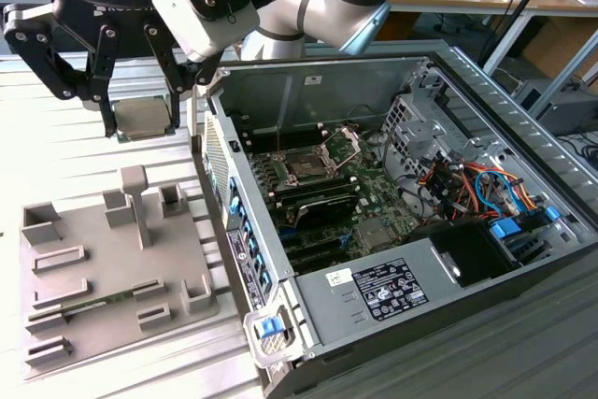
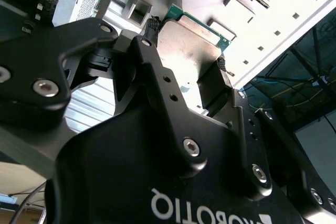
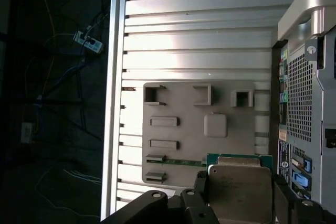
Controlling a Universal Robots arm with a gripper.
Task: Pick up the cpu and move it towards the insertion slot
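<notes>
The cpu, exterior view: where do we find it, and how is it held?
— We see it clear of the table, clamped by its opposite edges between the two fingers of the hand, which is closed to the chip's width. It hangs beyond the grey tray, on the exterior view's left of the open computer case. The insertion slot lies inside the case, well apart from the chip, with the case wall between them.
— And the second wrist view?
— There the cpu shows its pale metal top and a green edge, gripped by the hand; the fingertip pads reach only its rim.
— The first wrist view?
— The cpu sits level in the hand, above the near border of the tray, just beside the thin green memory stick lying in a tray recess.
— What do we judge could go wrong?
— The grip is on thin edges alone, so a jolt could tilt or drop the chip. A low path could strike the case wall. A skewed arrival could damage the slot's contacts.
</notes>
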